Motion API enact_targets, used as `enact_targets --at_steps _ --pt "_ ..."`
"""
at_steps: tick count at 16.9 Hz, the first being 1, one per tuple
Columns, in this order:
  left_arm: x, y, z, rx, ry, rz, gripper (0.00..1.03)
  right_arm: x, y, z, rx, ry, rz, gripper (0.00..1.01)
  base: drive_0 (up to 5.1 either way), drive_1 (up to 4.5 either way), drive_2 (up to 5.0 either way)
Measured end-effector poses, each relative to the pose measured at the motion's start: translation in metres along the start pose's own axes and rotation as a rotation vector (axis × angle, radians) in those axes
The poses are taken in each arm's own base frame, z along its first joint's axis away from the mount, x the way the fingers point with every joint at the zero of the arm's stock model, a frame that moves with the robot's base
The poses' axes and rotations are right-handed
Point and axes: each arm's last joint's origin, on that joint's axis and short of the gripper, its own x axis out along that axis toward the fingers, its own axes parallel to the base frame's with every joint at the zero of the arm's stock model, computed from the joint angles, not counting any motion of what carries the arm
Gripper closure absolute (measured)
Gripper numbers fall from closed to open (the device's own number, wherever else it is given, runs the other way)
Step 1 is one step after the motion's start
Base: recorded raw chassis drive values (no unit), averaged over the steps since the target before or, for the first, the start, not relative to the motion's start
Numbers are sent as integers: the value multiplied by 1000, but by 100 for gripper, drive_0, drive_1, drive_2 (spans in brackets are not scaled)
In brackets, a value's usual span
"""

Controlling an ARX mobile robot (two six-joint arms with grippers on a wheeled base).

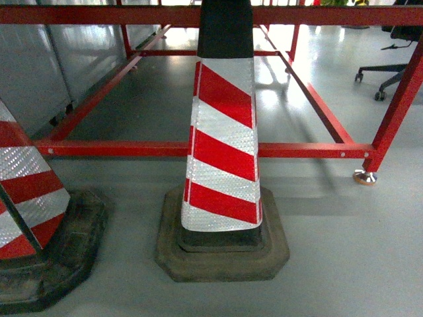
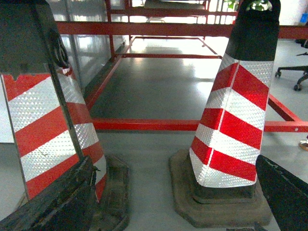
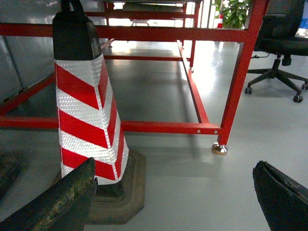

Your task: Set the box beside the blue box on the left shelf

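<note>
I'm seeing no arms in the head view; both are showing only through their own wrist cameras, held low and facing forward over the grey floor [image 1: 344, 264]. The left gripper [image 2: 175, 211] is sitting spread wide, one worn black finger [image 2: 53, 202] at the lower left corner, the other at the lower right, nothing between them. The right gripper [image 3: 175, 202] is reading the same: dark scuffed pads [image 3: 57, 202] well apart, pinching nothing. Both are pointing at cones and a frame.

The box isn't showing in any view, so I can't say where it is. No blue box or loaded shelf is showing either.

No readable writing, brand or label anywhere.

Materials: the centre traffic cone [image 1: 223, 152] is standing upright in front of me, black top, diagonal red and white bands with a beaded reflective texture, on a squarish, chunky rubber base [image 1: 221, 254] with clipped corners, dirty grey-black. A second cone [image 1: 26, 191] is cut off at the left edge, same stripes and base; the left wrist view is showing it very close. Behind them a red painted metal frame [image 1: 297, 150], square tubing, low rail near the floor, with a round foot [image 1: 364, 177] at its right corner post. An office chair [image 3: 284, 53] on castors is standing to the right, and a green plant [image 3: 236, 12] far back. The floor is smooth and glossy.
</note>
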Motion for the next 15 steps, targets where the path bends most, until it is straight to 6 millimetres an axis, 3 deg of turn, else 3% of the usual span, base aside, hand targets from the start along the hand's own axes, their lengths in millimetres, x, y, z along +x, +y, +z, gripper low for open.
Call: enact_targets --at_steps 15 --pt "0 0 0 0 0 0 5 0 0 0 0 0 0 3 0 0 0"
